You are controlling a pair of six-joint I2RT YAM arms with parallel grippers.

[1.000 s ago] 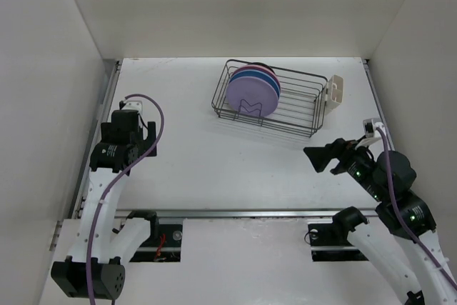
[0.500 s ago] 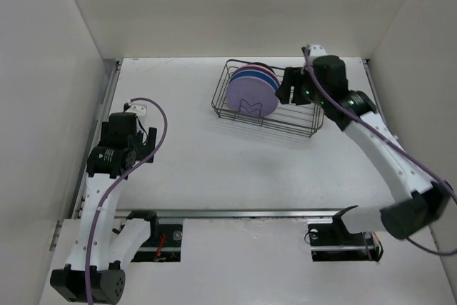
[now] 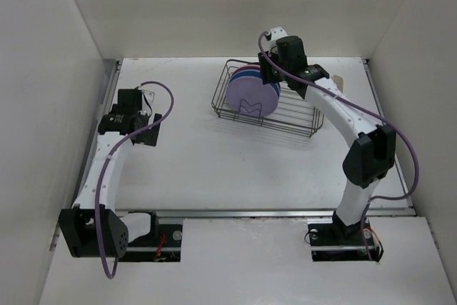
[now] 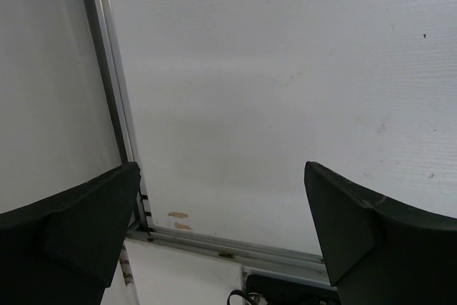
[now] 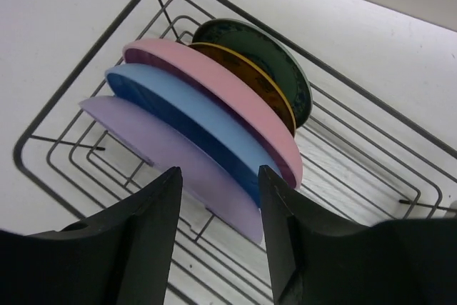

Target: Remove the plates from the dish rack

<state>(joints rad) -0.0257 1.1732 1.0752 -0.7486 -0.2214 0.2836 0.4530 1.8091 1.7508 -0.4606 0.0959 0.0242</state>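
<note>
Right end effector [image 5: 218,174]: part-open astride lavender plate [image 5: 146,136] rim in dish rack [image 3: 294,107], grip unclear | left end effector [image 4: 221,176]: wide open, empty, above counter [image 4: 285,69]

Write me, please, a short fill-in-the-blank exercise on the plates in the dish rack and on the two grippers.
1. The dish rack, under the right gripper, holds ____ plates on edge.
2. Between the blue plate and the small amber-backed plate stands the ____ plate.
3. At the row's other end from the dark green one stands the ____ plate.
4. The left gripper, open above the table, holds ____.
Missing words: five; pink; lavender; nothing.
</note>
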